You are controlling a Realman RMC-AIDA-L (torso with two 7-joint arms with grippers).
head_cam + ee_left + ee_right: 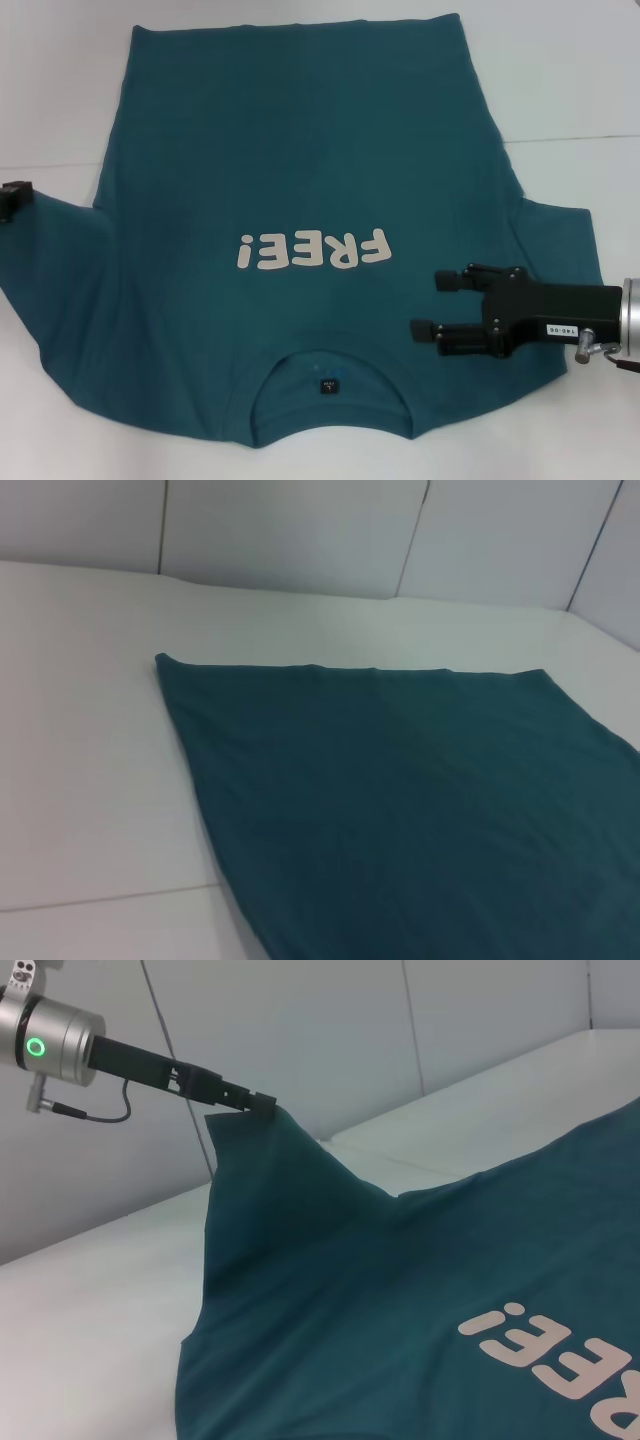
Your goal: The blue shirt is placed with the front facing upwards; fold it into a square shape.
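Note:
The blue shirt [300, 180] lies front up on the white table, its cream "FREE!" print [312, 250] and collar label [328, 386] toward me. My left gripper [14, 198] sits at the far left edge. In the right wrist view the left gripper [262, 1103] is shut on the tip of the shirt's sleeve [270, 1170] and holds it up off the table as a peak. My right gripper [440, 305] hovers open over the shirt's right shoulder, beside the collar, with nothing between its fingers. The left wrist view shows only the flat hem end of the shirt [400, 800].
The white table [560, 90] has a seam line running across it on both sides of the shirt. Pale wall panels [300, 530] stand behind the table's far edge. Bare tabletop lies beyond the hem and beside both sleeves.

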